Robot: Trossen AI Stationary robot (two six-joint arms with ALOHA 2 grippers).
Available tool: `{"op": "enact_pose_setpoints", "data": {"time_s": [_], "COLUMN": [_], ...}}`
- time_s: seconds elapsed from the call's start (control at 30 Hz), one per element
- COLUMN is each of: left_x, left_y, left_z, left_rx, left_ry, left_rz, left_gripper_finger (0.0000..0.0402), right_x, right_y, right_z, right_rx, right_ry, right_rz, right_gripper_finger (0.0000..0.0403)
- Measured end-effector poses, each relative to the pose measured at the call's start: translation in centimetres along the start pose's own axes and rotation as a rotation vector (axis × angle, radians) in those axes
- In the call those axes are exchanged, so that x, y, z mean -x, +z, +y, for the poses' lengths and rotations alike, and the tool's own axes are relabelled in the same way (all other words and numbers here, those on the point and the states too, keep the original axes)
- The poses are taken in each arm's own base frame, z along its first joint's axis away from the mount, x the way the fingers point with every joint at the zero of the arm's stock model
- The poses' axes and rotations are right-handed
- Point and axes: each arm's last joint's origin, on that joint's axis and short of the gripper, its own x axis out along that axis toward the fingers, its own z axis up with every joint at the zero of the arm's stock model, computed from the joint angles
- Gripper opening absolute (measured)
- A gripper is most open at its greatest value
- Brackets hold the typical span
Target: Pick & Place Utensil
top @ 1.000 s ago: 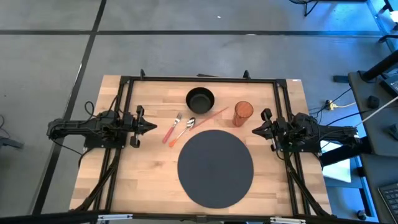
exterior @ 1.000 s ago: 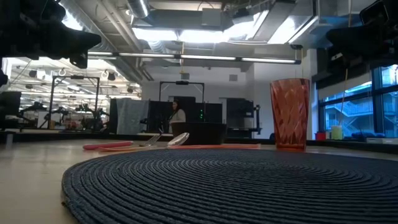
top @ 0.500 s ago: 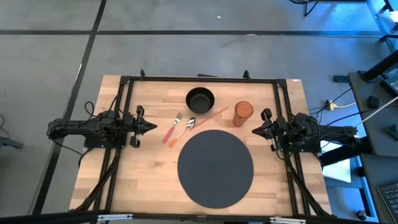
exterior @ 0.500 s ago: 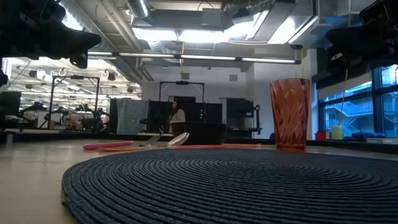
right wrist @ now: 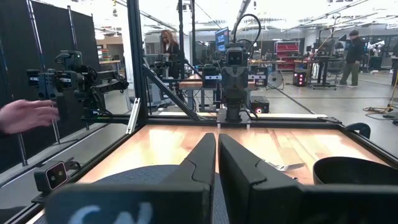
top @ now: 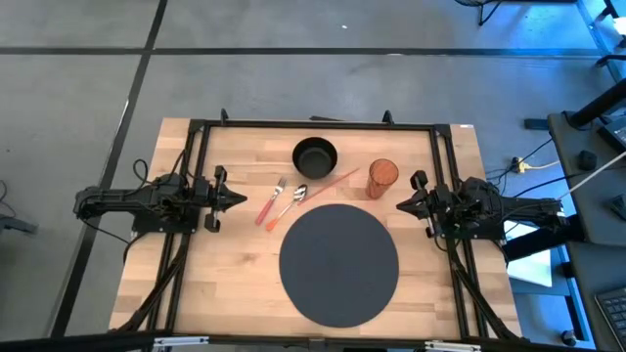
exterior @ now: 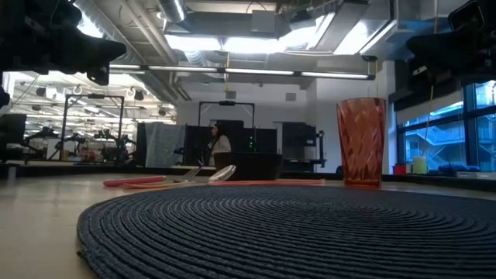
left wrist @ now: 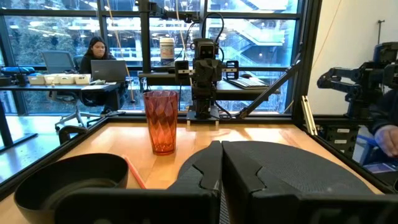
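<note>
Utensils lie nearer the left arm, long axes running diagonally.

The fork and spoon lie side by side between the black bowl and the round dark placemat, handles angled toward the left gripper, which is clenched and empty just beside them. The right gripper, also clenched on nothing, waits beyond the red cup, well apart from both utensils.

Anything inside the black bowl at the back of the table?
Nothing shows inside the black bowl from above; its interior looks dark and bare. The fork, spoon and chopstick lie on the table beside it.
</note>
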Motion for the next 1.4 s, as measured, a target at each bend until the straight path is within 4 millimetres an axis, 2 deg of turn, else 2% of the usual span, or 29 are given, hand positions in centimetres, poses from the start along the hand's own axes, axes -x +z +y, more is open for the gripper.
{"op": "enact_pose_setpoints", "data": {"time_s": [0.57, 0.97, 1.23, 1.4], "left_x": [0.0, 0.3, 0.9, 0.8], "left_y": [0.1, 2.3, 4.0, 3.9], "left_z": [0.0, 0.0, -0.2, -0.2], "left_rx": [-0.002, -0.304, -0.274, -0.257], "left_ry": [0.005, 0.038, 0.034, 0.017], "left_rz": [-0.006, -0.238, -0.427, -0.419], "left_gripper_finger": [0.0001, 0.0001, 0.0001, 0.0001], "right_x": [0.0, 0.0, 0.0, 0.0], "right_y": [0.0, 0.0, 0.0, 0.0], "right_z": [0.0, 0.0, 0.0, 0.0], "right_rx": [0.0, 0.0, 0.0, -0.004], "right_ry": [0.0, 0.0, 0.0, 0.0], "right_rz": [-0.001, -0.001, -0.001, 0.0], "right_gripper_finger": [0.0021, 0.0021, 0.0021, 0.0021]}}
